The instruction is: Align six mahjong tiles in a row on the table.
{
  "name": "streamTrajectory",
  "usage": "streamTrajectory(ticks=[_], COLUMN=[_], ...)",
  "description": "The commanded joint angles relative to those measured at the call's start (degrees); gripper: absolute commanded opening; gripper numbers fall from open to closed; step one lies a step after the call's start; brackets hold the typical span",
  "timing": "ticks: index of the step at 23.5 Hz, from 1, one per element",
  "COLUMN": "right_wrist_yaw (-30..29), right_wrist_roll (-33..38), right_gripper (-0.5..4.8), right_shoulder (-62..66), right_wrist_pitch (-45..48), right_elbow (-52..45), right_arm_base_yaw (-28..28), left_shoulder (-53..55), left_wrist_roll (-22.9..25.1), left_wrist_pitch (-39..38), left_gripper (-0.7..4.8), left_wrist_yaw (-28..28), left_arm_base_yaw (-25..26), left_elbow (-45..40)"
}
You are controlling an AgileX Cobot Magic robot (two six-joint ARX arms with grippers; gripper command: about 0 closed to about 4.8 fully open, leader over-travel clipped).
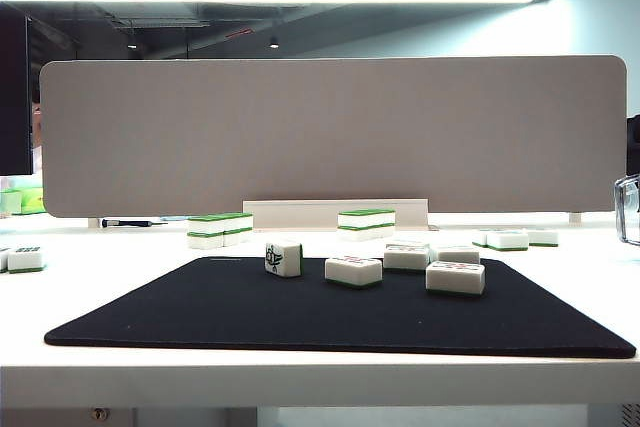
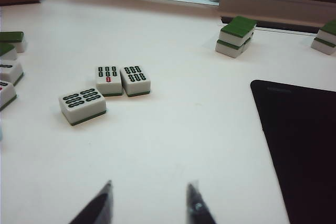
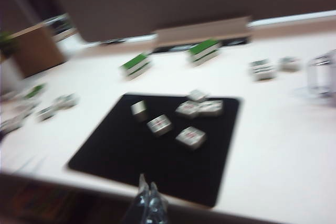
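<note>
Left gripper (image 2: 148, 203): jaws parted, empty, above bare table (image 2: 184, 129). Right gripper (image 3: 148, 203): jaws apparently together, blurred, at black mat's (image 3: 121, 153) near edge. Mahjong tiles (image 3: 178, 116): scattered on mat, ahead of right jaws, unaligned.

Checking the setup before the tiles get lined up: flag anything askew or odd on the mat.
One tile on the black mat stands on edge with its printed face sideways, while the tiles beside it lie flat and scattered at mixed angles. Nothing looks damaged or spilled.
</note>
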Motion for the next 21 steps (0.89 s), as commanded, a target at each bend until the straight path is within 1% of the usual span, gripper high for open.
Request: streamTrajectory(ticks=[1, 6, 9, 12, 13, 16, 18, 21], right_wrist_yaw=[-5.42, -9.46, -9.44, -9.44, -9.44, -9.44, -9.44, -9.42], right_wrist_roll=[-0.13, -0.17, -0.17, -0.17, -0.17, -0.15, -0.17, -0.17], right_gripper=[-0.01, -0.01, -0.01, -0.01, -0.01, -0.01, -0.01, -0.01], right_shoulder=[-0.66, -0.68, -0.68, -0.68, -0.68, -0.68, -0.68, -0.68], right_wrist_pitch=[-4.31, -9.99, -10.62, -10.6, -10.6, -10.6, -10.6, -10.6], right_elbow=[1.55, 2.29, 2.32, 2.32, 2.32, 2.32, 2.29, 2.29], right_arm_base_yaw=[0.0, 0.0, 0.0, 0.0, 0.0, 0.0, 0.0, 0.0], left_shoulder=[0.02, 0.02, 0.02, 0.02, 0.02, 0.02, 0.02, 0.02], left_wrist_roll=[-0.13, -0.28, -3.32, -7.08, -8.39, -9.73, -10.73, -10.73], left_wrist_pitch=[-0.74, -0.74, -0.74, -0.72, -0.74, -0.79, -0.79, -0.96], left_gripper=[1.74, 1.74, 1.74, 1.73, 1.59, 1.13, 1.09, 1.09], left_wrist_yaw=[0.15, 0.2, 0.94, 7.34, 10.51, 13.49, 14.71, 15.5], left_arm_base_yaw=[-0.02, -0.02, -0.02, -0.02, -0.02, -0.02, -0.02, -0.02], left_elbow=[0.0, 0.0, 0.04, 0.57, 1.33, 3.58, 5.75, 9.18])
